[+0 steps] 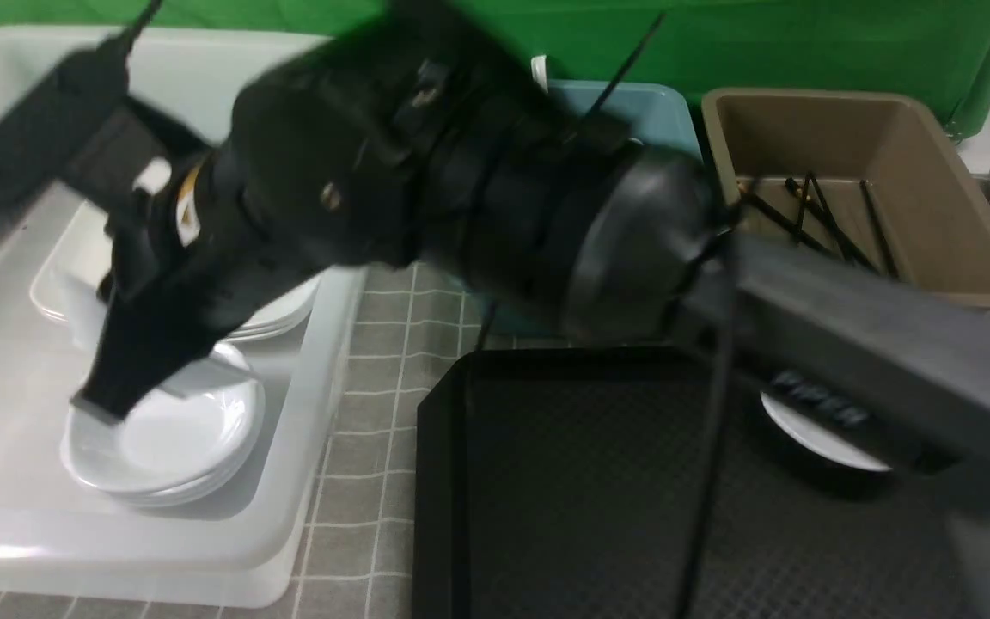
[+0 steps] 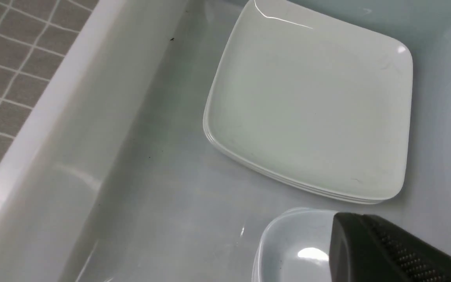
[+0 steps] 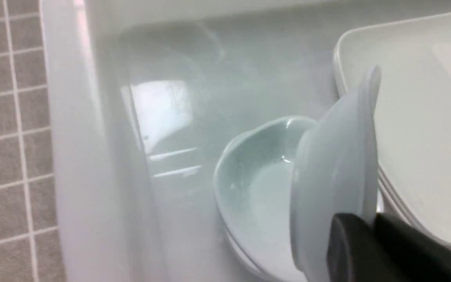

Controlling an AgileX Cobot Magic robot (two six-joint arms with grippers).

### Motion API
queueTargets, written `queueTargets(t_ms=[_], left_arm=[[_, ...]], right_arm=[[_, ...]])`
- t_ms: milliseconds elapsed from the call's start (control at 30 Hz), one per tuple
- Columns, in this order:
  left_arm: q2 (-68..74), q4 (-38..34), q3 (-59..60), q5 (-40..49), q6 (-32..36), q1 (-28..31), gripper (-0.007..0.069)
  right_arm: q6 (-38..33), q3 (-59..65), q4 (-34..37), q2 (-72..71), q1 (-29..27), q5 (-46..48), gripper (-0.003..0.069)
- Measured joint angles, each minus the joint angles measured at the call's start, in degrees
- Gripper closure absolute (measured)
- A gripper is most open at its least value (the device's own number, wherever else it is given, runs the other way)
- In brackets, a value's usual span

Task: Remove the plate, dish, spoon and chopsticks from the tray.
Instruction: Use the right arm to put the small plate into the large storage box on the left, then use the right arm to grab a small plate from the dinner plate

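The right gripper point(image 3: 366, 225) is clamping its black fingers on the rim of a small, deep, glossy white ceramic dish point(image 3: 335, 176), holding it tilted on edge. Directly beneath the gripper, a stack of similar small white dishes point(image 3: 257, 188) is sitting on the floor of a large translucent white plastic tub point(image 3: 92, 156). Just beside the gripper, a stack of glossy white rounded-square plates point(image 3: 425, 137) is lying in the same tub.

Well away from the gripper, back along its arm, the large black plastic tray with a diamond-textured floor point(image 1: 564, 490) is lying on a grey checked tablecloth point(image 1: 383, 344). A white piece of crockery point(image 1: 813, 438) is resting on the tray, mostly hidden by the arm. The thin black chopsticks point(image 1: 813, 215) are lying in a brown plastic tub point(image 1: 933, 172), far from both grippers.

The left gripper point(image 2: 366, 246) is hovering off to the left of the plate stack. Its fingers are together.
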Motion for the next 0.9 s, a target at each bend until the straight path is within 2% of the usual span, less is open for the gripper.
queueTargets(t_ms=[100,200,300,400,500,567,633,733,900], left_arm=[[0.0,0.0,0.0,0.0,0.2,0.1,0.0619],[0.0,-0.4,0.0,-0.4,0.4,0.1,0.0619],[0.0,-1.5,0.0,-0.7,1.5,0.1,0.0619],[0.0,-4.0,0.0,-0.6,4.0,0.1,0.0619],[0.0,-10.3,0.0,0.3,9.3,-0.4,0.0619],[0.0,-13.8,0.0,0.5,12.5,-2.8,0.0619],[0.0,-16.3,0.0,0.5,14.6,-8.7,0.0619],[0.5,-17.0,0.0,0.5,15.5,-18.5,0.0619],[4.9,-14.3,0.0,-0.8,13.4,-38.3,0.0619]], right_arm=[[-1.2,0.0,-0.2,2.0,0.2,-1.5,0.0524],[-1.3,0.0,-0.2,2.9,0.3,-2.8,0.0430],[-1.2,0.0,-0.2,3.3,0.4,-2.4,0.0393],[-0.2,0.0,-2.6,2.6,0.4,0.4,0.0400],[5.4,0.0,-13.1,-0.6,0.0,6.7,0.0459],[8.1,0.0,-19.7,-2.8,-0.8,11.9,0.0514],[9.7,-0.1,-25.1,-7.0,-4.0,19.4,0.0600],[10.5,0.3,-25.4,-10.9,-10.0,26.8,0.0627],[10.5,10.0,-14.1,-18.1,-23.9,27.9,0.0631]])
